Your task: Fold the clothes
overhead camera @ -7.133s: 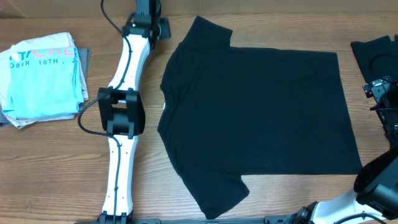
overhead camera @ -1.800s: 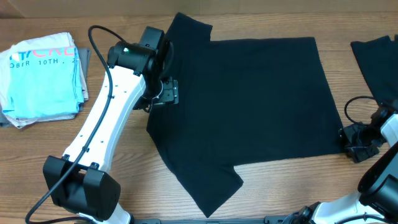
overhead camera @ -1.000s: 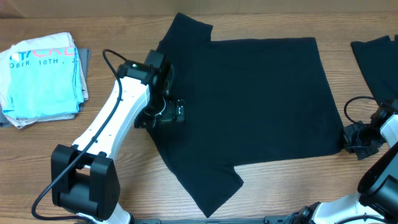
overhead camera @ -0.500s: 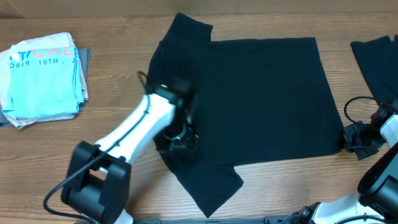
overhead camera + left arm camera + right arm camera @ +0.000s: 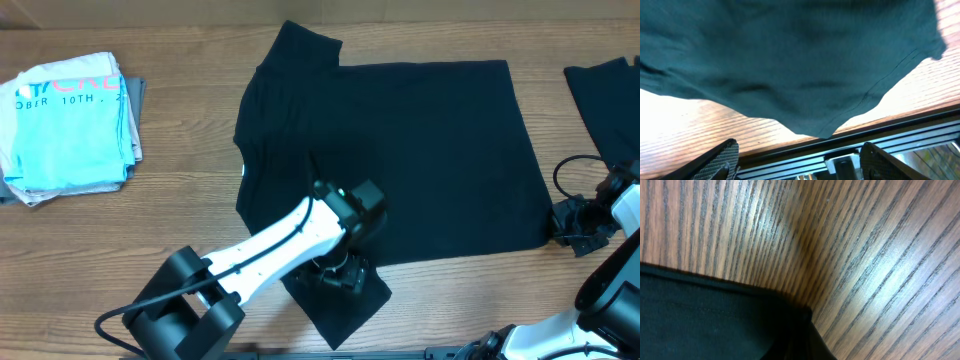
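Observation:
The black T-shirt (image 5: 400, 140) lies spread flat on the wooden table, collar to the left and hem to the right. My left gripper (image 5: 340, 277) hovers over its near sleeve (image 5: 345, 300), close to the table's front edge. In the left wrist view the sleeve's cloth (image 5: 805, 90) fills the top, and the left gripper (image 5: 799, 147) stands open with nothing between its fingers (image 5: 722, 157). My right gripper (image 5: 572, 228) sits at the hem's near right corner. In the right wrist view the right gripper (image 5: 807, 347) is shut on that corner of the T-shirt (image 5: 715, 325).
A folded light-blue T-shirt with lettering (image 5: 70, 120) lies at the far left. Another black garment (image 5: 605, 85) lies at the right edge. A black cable (image 5: 560, 175) loops beside the right gripper. A metal rail (image 5: 840, 155) runs along the table's front edge.
My left arm has swept from the shirt's collar side down and to the right, to the near sleeve, jaws open. The right gripper has come down to the table and shut, and the shirt has shifted a little.

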{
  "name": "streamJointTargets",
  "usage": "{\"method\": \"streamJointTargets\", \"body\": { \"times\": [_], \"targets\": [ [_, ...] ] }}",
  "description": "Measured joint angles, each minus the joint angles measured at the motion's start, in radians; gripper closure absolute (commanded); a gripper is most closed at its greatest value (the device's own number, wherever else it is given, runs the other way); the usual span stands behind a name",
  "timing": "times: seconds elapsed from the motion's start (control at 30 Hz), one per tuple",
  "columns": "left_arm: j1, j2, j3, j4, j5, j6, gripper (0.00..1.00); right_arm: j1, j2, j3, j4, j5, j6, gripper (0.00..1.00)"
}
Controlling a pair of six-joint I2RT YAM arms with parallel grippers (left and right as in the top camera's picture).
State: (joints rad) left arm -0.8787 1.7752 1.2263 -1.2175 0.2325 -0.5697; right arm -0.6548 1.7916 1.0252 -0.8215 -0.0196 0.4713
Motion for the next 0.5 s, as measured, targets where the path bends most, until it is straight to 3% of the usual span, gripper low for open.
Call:
{"method": "streamJointTargets", "body": {
  "times": [0.3, 0.5],
  "targets": [
    [-0.019, 0.000, -0.201, 0.212, 0.084, -0.097, 0.25, 0.000, 0.000, -0.001, 0.000, -0.003, 0.000, 0.90],
    [-0.046, -0.026, -0.292, 0.269, 0.096, -0.166, 0.27, 0.000, 0.000, -0.001, 0.000, -0.003, 0.000, 0.89]
  ]
}}
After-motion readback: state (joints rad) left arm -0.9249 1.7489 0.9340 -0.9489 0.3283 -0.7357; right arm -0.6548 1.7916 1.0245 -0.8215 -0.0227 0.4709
